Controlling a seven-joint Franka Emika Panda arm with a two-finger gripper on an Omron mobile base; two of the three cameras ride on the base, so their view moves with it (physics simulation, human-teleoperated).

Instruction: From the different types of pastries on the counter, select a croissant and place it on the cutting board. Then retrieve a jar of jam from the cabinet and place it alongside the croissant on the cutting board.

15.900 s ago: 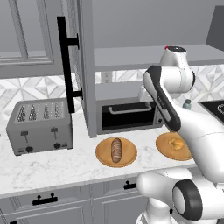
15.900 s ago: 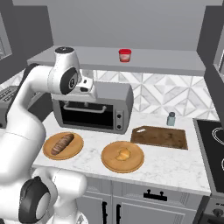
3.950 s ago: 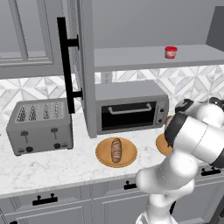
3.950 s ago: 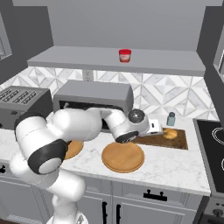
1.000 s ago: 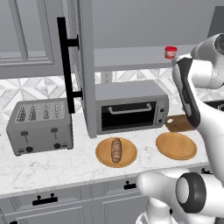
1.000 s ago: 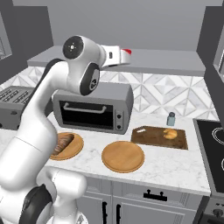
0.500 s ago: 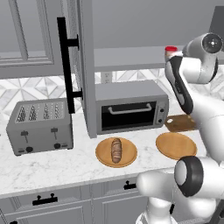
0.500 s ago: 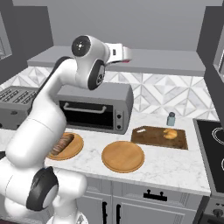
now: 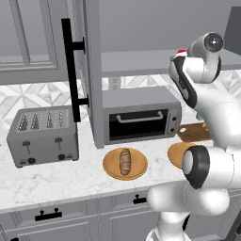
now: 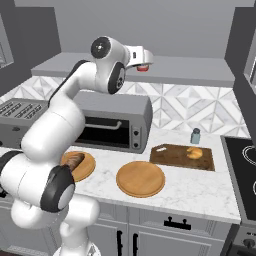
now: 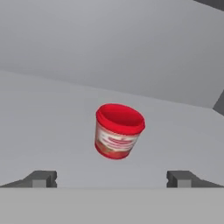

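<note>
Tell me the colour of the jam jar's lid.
Red; the jar of jam shows it best in the hand view.

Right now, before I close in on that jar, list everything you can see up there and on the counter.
jar of jam: one, red lid, pale reddish body, on the cabinet shelf, ahead of the jaws, not touched.
croissant: one, golden-yellow, on the cutting board.
cutting board: one, dark brown, on the counter right of the oven.
loaf: one, dark brown, on a round wooden plate.
bare plate: one, light wood, front of the counter.
toaster oven: one, grey, centre.
toaster: one, grey, left.
bottle: one, grey-blue, behind the board.
cabinet door: one, grey, black bar handle, swung open.
gripper: jaws open, level with the jar.
</note>
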